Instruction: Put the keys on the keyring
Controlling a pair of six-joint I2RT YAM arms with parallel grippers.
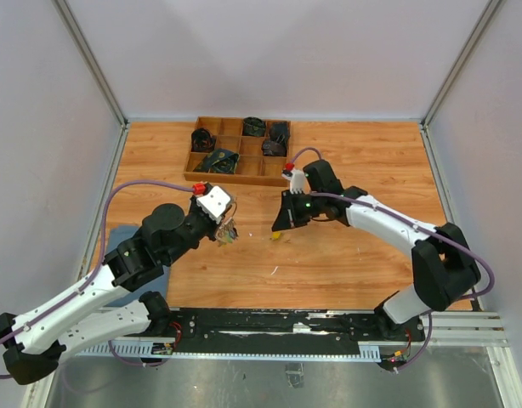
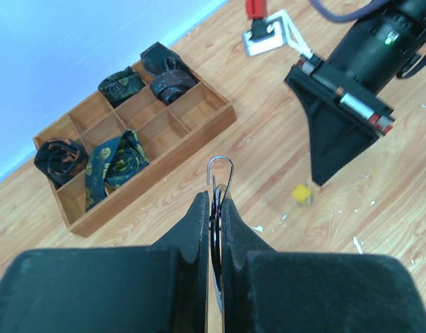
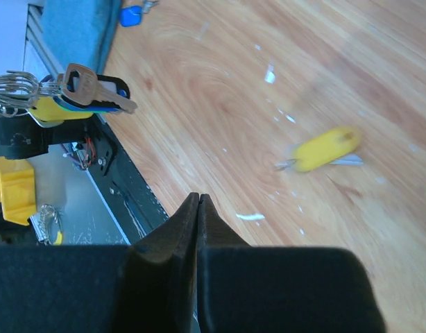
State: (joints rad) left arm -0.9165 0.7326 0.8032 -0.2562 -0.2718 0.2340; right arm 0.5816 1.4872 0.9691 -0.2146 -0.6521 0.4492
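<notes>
The left tool [image 2: 214, 202] is pinched fully together on the keyring [image 2: 220, 159]. The ring's wire loop pokes out past the tips, held up off the tabletop [image 1: 346, 263], and a bunch of keys [image 3: 81, 97] hangs from it. The right tool [image 3: 198, 200] is closed too, with nothing in it. It hovers just beside the yellow key [image 3: 324, 149], which lies flat on the wood between the two tools, nearer the right one.

That key looks light, stiff and thin, so it is likely to skid if nudged. The thicker plastic head seems the best place to pinch. The ring is probably springy, slick wire, apt to twist in the grip.

Nothing blocks the way to the key, though the hanging keys may crowd the ring. The tray [image 2: 157, 173] sits at the back, well apart, and a blue cloth [image 3: 74, 28] lies near left.
</notes>
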